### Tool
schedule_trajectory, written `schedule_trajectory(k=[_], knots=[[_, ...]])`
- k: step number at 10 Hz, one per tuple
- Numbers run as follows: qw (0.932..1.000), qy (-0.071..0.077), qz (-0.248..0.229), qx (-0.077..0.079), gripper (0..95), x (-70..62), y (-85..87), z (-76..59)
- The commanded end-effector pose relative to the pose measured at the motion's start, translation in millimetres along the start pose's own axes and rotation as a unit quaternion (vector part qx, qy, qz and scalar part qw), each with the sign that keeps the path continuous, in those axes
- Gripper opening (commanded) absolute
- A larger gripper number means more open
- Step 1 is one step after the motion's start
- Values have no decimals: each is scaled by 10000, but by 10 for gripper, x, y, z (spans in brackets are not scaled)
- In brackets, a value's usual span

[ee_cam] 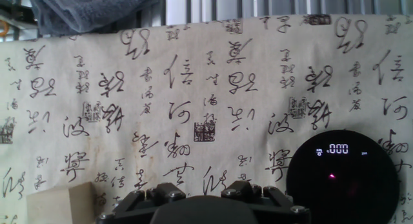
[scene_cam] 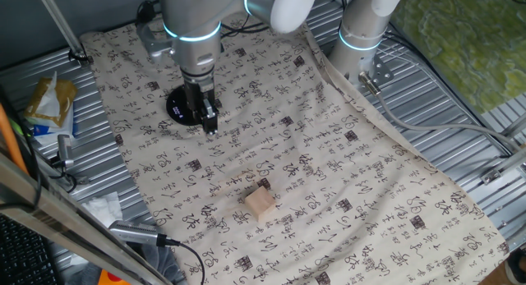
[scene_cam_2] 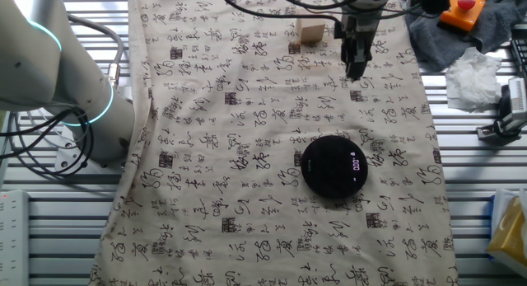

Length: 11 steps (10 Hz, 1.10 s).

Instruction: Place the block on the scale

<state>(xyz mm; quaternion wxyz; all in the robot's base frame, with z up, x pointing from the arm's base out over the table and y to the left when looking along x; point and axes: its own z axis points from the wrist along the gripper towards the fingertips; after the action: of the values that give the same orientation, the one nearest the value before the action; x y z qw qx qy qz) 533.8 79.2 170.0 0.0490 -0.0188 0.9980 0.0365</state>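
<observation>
Cream cloth printed with black calligraphy [scene_cam: 345, 178] covers the ribbed metal table [scene_cam: 460, 96]; everything of the task sits on it.

Silver-white robot arm with a glowing cyan ring [scene_cam: 193, 26] hangs over the cloth, black two-finger gripper [scene_cam: 209, 125] pointing straight down, tips well above the fabric and apart from it as far as the fixed views show.

Flat round black scale with a lit pale digital readout [scene_cam_2: 333, 165] lies on the cloth. In the hand view it sits at lower right [ee_cam: 342, 175], display showing zeros, so nothing is weighing on it.

Small light tan wooden cube, the block [scene_cam: 260, 202], rests on the cloth well apart from the scale. In the other fixed view it lies just beside the gripper [scene_cam_2: 356, 67], at its left [scene_cam_2: 310, 32]. In the hand view only its top corner shows, lower left [ee_cam: 58, 203].

Key relation: gripper stands between the two, block off to one side of the hand, scale off to the other. Block is a cube, so no long axis to line up with; its faces look slightly skewed to the cloth edge.

Jaws: empty, touching nothing. The fingers stand about half open, though the fixed views make them look closer together than they are.

Judgement: pickup not yet done; next move is sideways over the block, then down.
</observation>
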Motion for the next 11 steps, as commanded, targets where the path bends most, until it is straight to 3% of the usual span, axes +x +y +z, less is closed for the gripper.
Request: schedule_trajectory(k=[1, 6, 11], knots=[[10000, -7, -17, 19, 570, -13, 19, 14], [10000, -7, -24, 75, 570, -23, 145, 69], [9998, 15, -120, 126, 570, -36, 157, 68]])
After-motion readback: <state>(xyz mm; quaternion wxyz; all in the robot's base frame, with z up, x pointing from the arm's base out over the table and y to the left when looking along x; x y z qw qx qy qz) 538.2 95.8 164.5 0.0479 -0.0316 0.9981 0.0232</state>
